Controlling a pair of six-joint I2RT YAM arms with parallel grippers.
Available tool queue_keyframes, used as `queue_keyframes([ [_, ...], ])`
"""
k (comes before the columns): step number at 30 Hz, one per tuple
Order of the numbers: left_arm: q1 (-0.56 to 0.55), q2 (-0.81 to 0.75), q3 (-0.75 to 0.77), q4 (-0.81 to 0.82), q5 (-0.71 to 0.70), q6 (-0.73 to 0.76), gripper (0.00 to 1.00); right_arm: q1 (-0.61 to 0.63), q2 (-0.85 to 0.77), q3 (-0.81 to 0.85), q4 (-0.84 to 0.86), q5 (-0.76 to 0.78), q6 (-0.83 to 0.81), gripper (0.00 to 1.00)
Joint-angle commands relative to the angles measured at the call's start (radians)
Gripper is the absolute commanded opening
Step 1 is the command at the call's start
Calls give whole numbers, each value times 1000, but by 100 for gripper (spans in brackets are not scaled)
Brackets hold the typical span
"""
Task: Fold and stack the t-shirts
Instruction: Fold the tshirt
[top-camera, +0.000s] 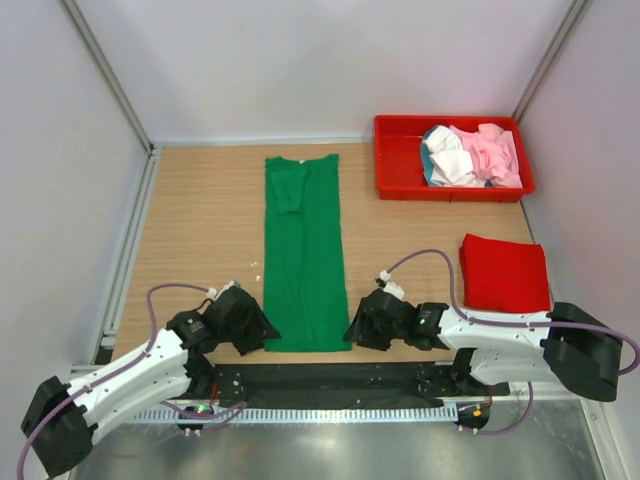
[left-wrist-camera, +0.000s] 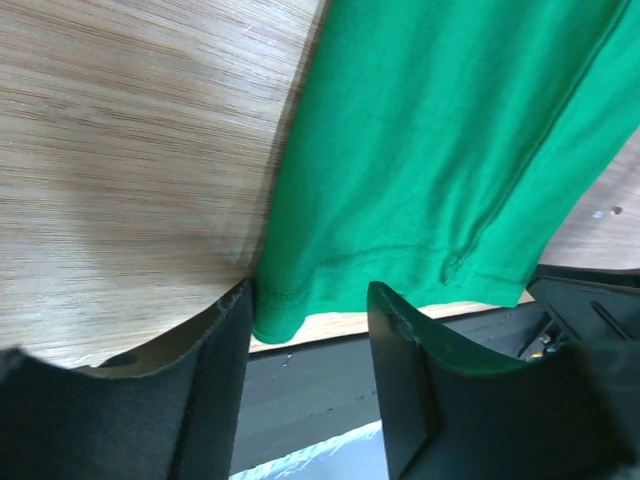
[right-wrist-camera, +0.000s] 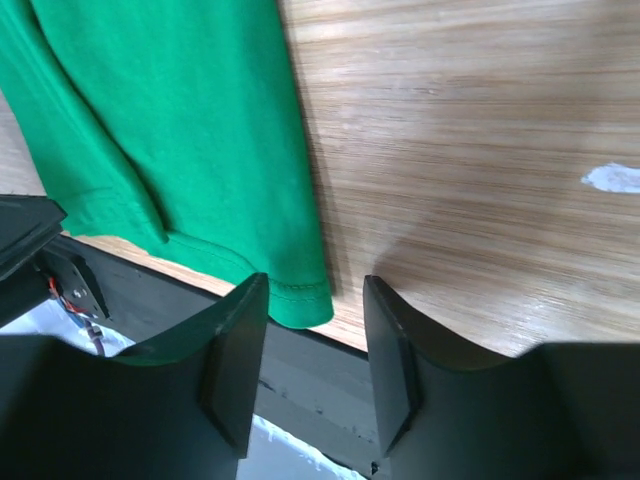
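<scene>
The left gripper (left-wrist-camera: 305, 335) is spread wide, holding nothing. The near-left corner of the green shirt (top-camera: 303, 260) lies in the gap between its fingers (left-wrist-camera: 215, 385), close against the left-hand one. Whether cloth and finger actually touch cannot be told. The right gripper (right-wrist-camera: 315, 330) is equally wide and also empty. The shirt's near-right corner sits between its fingers (right-wrist-camera: 395, 360), nearer the left-hand one, with bare wood showing beside the other.

Both arms lie low along the near edge of the table (top-camera: 200, 230). The left arm reaches in from the near-left corner and the right arm from the near-right, their wrists turned towards each other across the shirt's hem. A purplish cable (top-camera: 430, 258) loops over each arm.

The green shirt lies flat in the middle of the table, folded into a long narrow strip running from far to near. Its collar is at the far end and its hem is at the table's near edge. A folded red shirt (top-camera: 505, 272) lies on the right, just beyond the right arm. In the red tray (top-camera: 395, 160) at the far right lie crumpled white (top-camera: 450, 165), pink (top-camera: 495, 155) and teal (top-camera: 427, 160) shirts, heaped together.
</scene>
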Motion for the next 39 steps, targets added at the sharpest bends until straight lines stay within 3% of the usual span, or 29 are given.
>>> queue_keyframes([
  [1, -15, 31, 7, -50, -75, -10, 50, 12, 3, -3, -59, 33, 36, 47],
  [15, -14, -38, 30, -203, -156, -1, 43, 37, 32, -3, -40, 13, 44, 43],
  [23, -14, -9, -5, -137, -118, -4, 27, 37, 26, -12, -50, 25, 50, 35],
  [25, -15, -11, -7, -137, -118, -2, 23, 37, 28, -10, -50, 25, 53, 31],
  [27, -14, -8, -10, -137, -115, -2, 11, 37, 29, -6, -52, 25, 50, 27],
  [29, -14, -6, -8, -142, -112, -5, 0, 37, 34, -1, -53, 22, 51, 15],
  [31, -14, -20, 1, -142, -116, -11, 0, 37, 32, 6, -55, 20, 47, 1],
  [39, -14, 12, 147, -202, -176, 48, 0, 35, -15, 51, -86, 43, 32, 1],
])
